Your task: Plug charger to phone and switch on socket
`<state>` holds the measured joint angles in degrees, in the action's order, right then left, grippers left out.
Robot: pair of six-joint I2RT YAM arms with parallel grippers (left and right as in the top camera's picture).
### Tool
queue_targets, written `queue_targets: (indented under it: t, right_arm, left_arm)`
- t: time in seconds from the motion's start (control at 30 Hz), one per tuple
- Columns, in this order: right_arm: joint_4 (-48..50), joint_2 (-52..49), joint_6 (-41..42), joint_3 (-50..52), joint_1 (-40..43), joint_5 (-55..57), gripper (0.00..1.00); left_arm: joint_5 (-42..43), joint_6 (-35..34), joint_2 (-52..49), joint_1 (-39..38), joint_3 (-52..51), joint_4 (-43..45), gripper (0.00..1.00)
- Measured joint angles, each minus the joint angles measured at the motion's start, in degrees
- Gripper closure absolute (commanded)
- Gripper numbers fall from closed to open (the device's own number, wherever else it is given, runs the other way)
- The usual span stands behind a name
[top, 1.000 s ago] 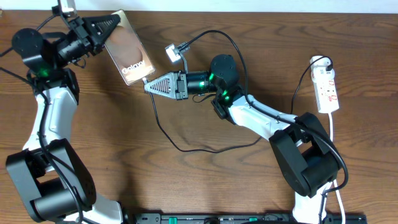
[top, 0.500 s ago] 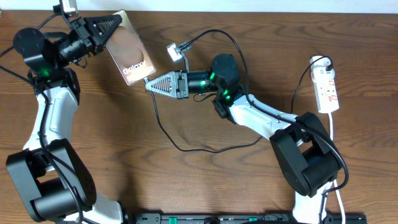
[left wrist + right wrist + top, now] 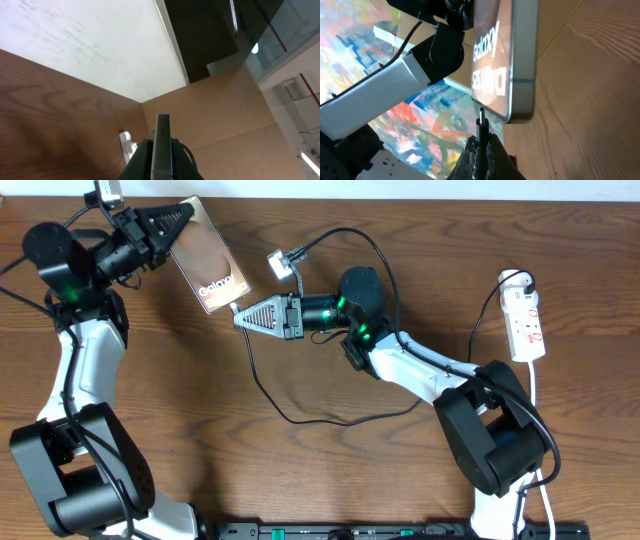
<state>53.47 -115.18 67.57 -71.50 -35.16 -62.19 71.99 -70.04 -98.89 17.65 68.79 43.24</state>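
Note:
My left gripper [image 3: 178, 222] is shut on the phone [image 3: 205, 255] and holds it tilted above the table's far left; it shows edge-on between the fingers in the left wrist view [image 3: 162, 145]. Its glossy face with white lettering shows in the upper middle of the right wrist view [image 3: 500, 55]. My right gripper [image 3: 240, 319] is shut on the charger's black plug tip [image 3: 481, 122], whose metal end sits just below the phone's bottom edge, close to it. The black cable [image 3: 300, 418] loops over the table. The white socket strip [image 3: 525, 326] lies at the far right.
A small white camera is mounted on the right arm's wrist. The socket's white cord [image 3: 536, 395] runs down the right edge. The socket strip also shows faintly in the left wrist view [image 3: 126, 142].
The left arm has shifted very slightly; the phone and the right gripper stay almost where they were.

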Motion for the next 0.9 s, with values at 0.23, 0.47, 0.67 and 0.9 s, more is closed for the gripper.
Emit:
queue_targets:
  t: [0.23, 0.47, 0.67, 0.9]
  right_arm:
    - [-0.04, 0.00, -0.22, 0.00, 0.00, 0.07, 0.99]
    - [-0.59, 0.00, -0.66, 0.00, 0.00, 0.04, 0.99]
    - [-0.68, 0.00, -0.79, 0.00, 0.00, 0.07, 0.99]
    - [-0.68, 0.00, -0.81, 0.00, 0.00, 0.07, 0.99]
  left_arm:
    - [0.07, 0.90, 0.00, 0.00, 0.00, -0.13, 0.93]
    - [0.02, 0.15, 0.00, 0.00, 0.00, -0.13, 0.92]
    - [-0.35, -0.90, 0.00, 0.00, 0.00, -0.17, 0.93]
    - [-0.35, -0.92, 0.00, 0.00, 0.00, -0.17, 0.93]
